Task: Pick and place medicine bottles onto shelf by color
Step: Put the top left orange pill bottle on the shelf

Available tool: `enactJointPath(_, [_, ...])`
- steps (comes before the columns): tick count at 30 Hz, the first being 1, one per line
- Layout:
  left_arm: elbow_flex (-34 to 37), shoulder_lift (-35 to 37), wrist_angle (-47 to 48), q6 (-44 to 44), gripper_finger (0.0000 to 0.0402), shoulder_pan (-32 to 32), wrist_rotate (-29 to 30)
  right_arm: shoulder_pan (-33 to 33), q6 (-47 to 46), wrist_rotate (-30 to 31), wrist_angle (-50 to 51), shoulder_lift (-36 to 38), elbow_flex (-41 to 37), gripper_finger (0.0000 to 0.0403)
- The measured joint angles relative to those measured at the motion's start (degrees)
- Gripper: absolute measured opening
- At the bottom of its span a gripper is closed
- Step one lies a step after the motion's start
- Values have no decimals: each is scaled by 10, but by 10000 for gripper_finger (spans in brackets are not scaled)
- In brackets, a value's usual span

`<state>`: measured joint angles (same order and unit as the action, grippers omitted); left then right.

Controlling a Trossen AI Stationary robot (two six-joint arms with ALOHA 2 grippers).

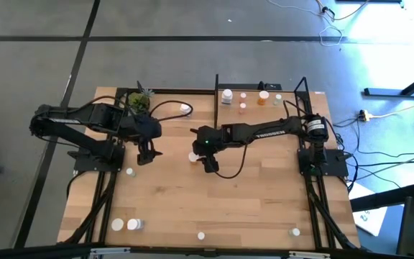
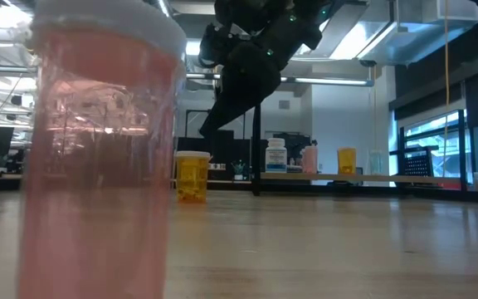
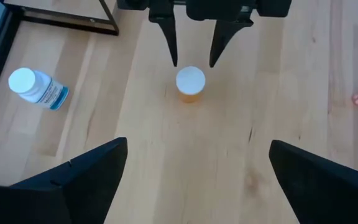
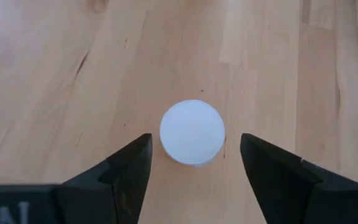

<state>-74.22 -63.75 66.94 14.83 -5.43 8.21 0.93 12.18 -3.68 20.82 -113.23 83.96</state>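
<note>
1. Here, the right end effector is seen part open above an upright orange bottle near the centre of the high view, its white cap between the two fingers but untouched.
2. A slip is judged possible: a finger landing on the cap could tip the bottle and send it rolling.
3. The left end effector is held open, left of centre; a collision is likely if both arms close on the same bottle.
4. The shelf lies at the upper middle, its thin black posts a snag risk.
5. Open bench remains across the lower frame, with scattered bottles near its bottom edge.
</note>
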Motion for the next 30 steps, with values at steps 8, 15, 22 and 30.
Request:
enactJointPath(8, [0, 0, -2, -3, 387, 0, 0, 0, 0, -3, -2, 0, 0, 247])
enactJointPath(15, [0, 0, -2, -3, 387, 0, 0, 0, 0, -14, -5, 0, 0, 247])
enactJointPath(22, [0, 0, -2, -3, 387, 0, 0, 0, 0, -15, -5, 0, 0, 247])
enactJointPath(30, [0, 0, -2, -3, 387, 0, 0, 0, -1, -15, -6, 0, 0, 251])
